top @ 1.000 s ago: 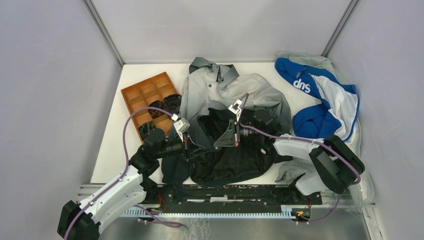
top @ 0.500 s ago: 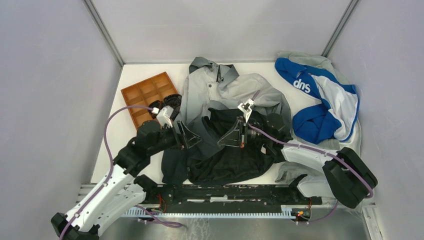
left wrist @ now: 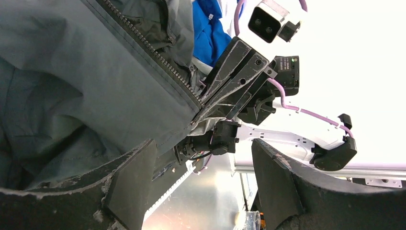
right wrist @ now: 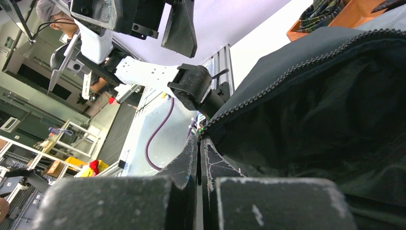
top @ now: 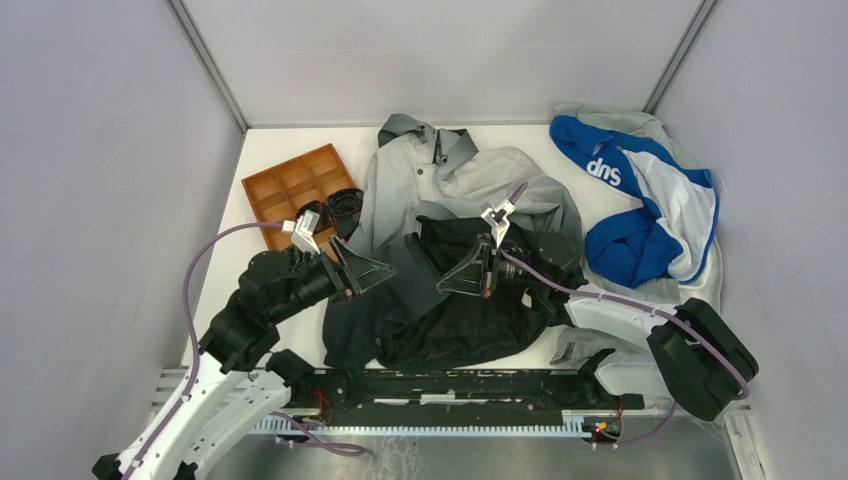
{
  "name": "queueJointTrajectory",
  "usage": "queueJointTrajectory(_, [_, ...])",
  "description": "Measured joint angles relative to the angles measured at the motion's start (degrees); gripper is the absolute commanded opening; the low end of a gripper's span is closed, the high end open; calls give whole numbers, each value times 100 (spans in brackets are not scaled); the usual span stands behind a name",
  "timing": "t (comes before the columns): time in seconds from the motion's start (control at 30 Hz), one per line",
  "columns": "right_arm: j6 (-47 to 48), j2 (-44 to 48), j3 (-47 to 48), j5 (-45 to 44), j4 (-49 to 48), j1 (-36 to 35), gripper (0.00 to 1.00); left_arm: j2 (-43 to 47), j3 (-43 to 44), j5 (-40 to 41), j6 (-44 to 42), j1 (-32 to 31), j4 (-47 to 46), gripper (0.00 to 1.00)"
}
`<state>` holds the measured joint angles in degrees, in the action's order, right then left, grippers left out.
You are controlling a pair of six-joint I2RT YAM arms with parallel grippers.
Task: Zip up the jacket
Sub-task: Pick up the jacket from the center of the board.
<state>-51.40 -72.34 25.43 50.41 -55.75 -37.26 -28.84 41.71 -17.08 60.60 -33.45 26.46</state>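
The jacket (top: 470, 190) lies in the middle of the table (top: 225, 290), its pale grey collar at the far side and its dark hem near, rumpled and folded over itself. The right jaws are pressed together on the dark front edge, just beside the zipper (right wrist: 297, 72) teeth, and lift that edge high off the heap. Whether they pinch the slider or only cloth cannot be told. The left jaws stand wide apart and hold nothing, hanging over the jacket's left front panel, close to the right jaws.

The cloth looks thin, soft and light, so it will bunch and slide rather than resist, and the smooth shell may slip from a shallow pinch. The zipper tape is the firmest part and the best place to take hold. One grip low on the edge should keep the track taut while the other pulls the slider toward the collar. Slack cloth caught in the teeth is the likely snag.

A tray (top: 290, 185) sits far left, a blue-and-white garment (top: 640, 190) far right
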Motion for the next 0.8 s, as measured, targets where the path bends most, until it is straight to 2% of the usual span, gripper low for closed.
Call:
queueJointTrajectory(0.17, [-4, 2, -59, -111, -15, -24, 0, -81, -118, -146, 20, 0, -249, 80])
queueJointTrajectory(0.3, [-96, 2, -92, -214, -35, -24, 0, -107, -118, -216, -308, 0, -431, 79])
queueJointTrajectory(0.43, [-232, -11, -94, -317, -76, -24, 0, -151, -118, -234, -1034, 0, -494, 79])
queueJointTrajectory(0.67, [-435, -151, -94, -444, -107, -11, 0, -378, -85, -245, -2944, -7, -817, 77])
queueJointTrajectory(0.8, [-485, -166, -94, -466, -114, 35, 0, -310, -162, -227, -3220, -46, -1078, 75])
